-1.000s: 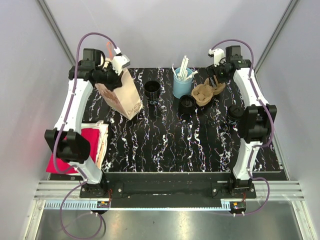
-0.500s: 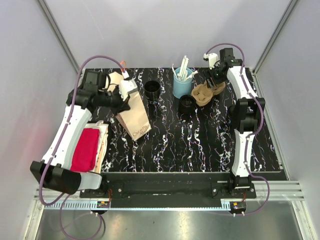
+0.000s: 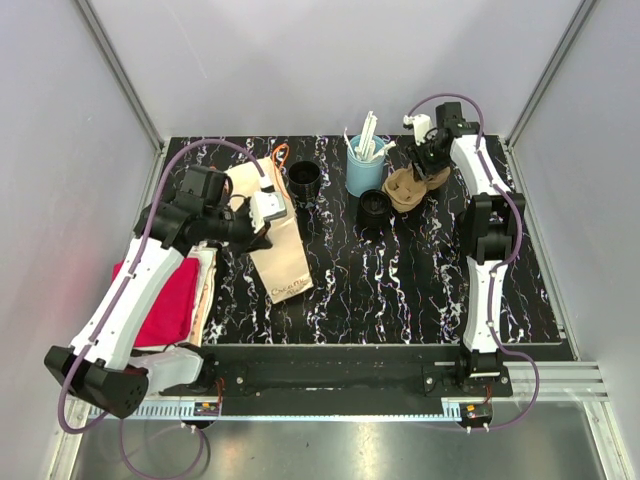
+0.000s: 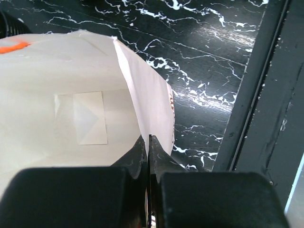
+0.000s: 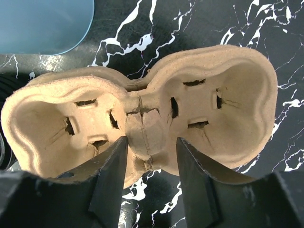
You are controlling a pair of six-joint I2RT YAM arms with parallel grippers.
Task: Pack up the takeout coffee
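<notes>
The left arm bends across the near left of the counter, its forearm reaching inward, and its pincer is pinched tight on the rim of the paper bag, which leans tilted over the marble. The right arm stretches straight to the far right corner, wrist turned down over the pulp cup carrier. Its pincer stands at a middling gap astride the carrier's narrow waist, fingers close against either side; whether they press it cannot be told.

Counted: two arms, one bag, one carrier with two wells, three black cups, one light-blue cup of straws, one red cloth. The takeout coffee, lidded, stands on the counter just beside the carrier's left end and in front of the blue cup; the lidless black cup is further left.

Only the left wrist view shows the bag's pale inside and its rim caught between the closed fingers. Only the right wrist view shows both wells lying empty.
</notes>
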